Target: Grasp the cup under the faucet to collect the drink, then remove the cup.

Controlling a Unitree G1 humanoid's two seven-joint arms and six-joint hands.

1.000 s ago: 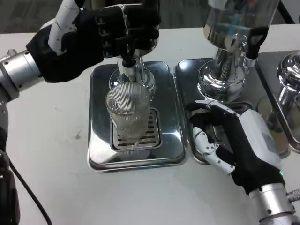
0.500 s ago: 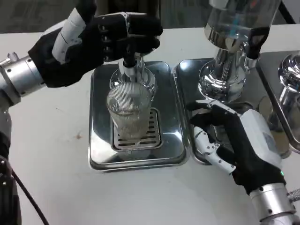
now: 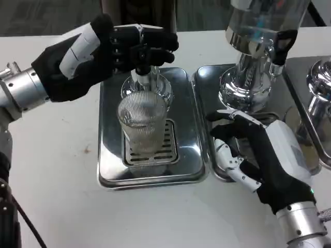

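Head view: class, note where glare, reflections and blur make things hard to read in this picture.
In the head view, the steel tray mirrors bright light along its rim; the chrome dispenser base shows strong highlights; the ribbed glass cup is see-through, so its contents cannot be told; the left robot hand is dark against the faucet, blurring their edges.

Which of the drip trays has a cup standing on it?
The left tray, under the left hand: the ribbed clear cup stands on its slotted grate. The middle tray holds only its dispenser's chrome base.
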